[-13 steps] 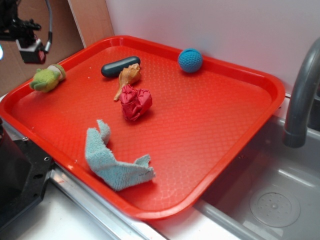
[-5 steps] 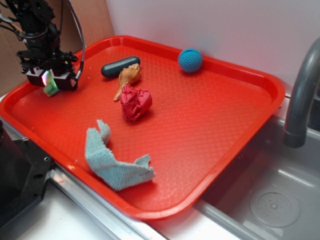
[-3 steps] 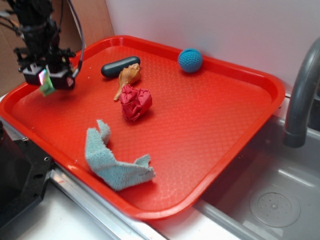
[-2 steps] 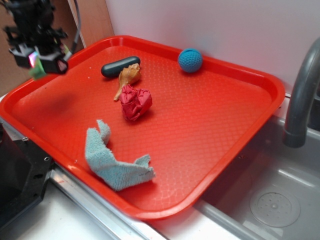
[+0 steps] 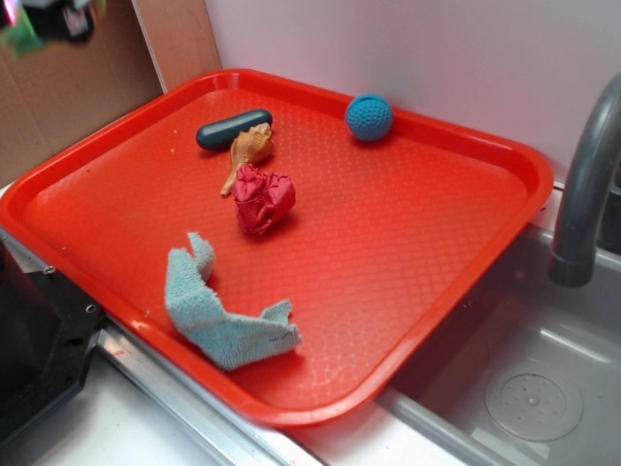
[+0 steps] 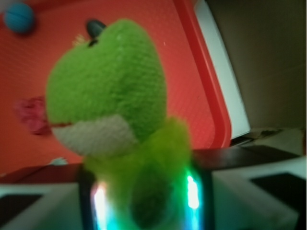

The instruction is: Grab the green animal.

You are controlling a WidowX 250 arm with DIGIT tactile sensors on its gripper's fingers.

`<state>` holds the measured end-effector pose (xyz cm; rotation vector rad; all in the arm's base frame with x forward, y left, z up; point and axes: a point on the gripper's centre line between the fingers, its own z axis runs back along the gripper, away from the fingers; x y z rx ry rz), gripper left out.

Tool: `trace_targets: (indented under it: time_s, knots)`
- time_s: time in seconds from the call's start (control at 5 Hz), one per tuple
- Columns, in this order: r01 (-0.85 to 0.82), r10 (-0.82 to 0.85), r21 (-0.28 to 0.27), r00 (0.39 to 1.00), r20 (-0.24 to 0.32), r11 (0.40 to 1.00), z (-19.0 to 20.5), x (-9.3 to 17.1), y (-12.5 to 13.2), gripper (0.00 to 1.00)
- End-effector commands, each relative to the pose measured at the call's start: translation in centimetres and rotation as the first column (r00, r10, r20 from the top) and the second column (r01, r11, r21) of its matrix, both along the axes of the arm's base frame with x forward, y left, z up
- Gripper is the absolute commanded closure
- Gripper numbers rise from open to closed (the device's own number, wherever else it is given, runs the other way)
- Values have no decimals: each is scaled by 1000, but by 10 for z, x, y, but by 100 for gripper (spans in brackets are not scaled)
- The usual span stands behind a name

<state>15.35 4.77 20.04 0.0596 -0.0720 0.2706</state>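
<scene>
The gripper (image 6: pixel 144 201) is clamped on the green animal (image 6: pixel 108 91), holding it high above the tray (image 5: pixel 505 194), clear of the tray's left corner, so the grasp appears complete.

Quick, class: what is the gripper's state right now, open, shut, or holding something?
Gripper: shut on the green animal, lifted clear above the red tray.

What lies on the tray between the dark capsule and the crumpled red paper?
The tan seashell lies between the dark capsule and the crumpled red paper, as the exterior view shows.
</scene>
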Motion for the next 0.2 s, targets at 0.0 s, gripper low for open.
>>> trace_targets:
  time_s: [0.0]
  knots:
    - [36, -38, 42, 998, 49, 998, 19, -13, 10, 100]
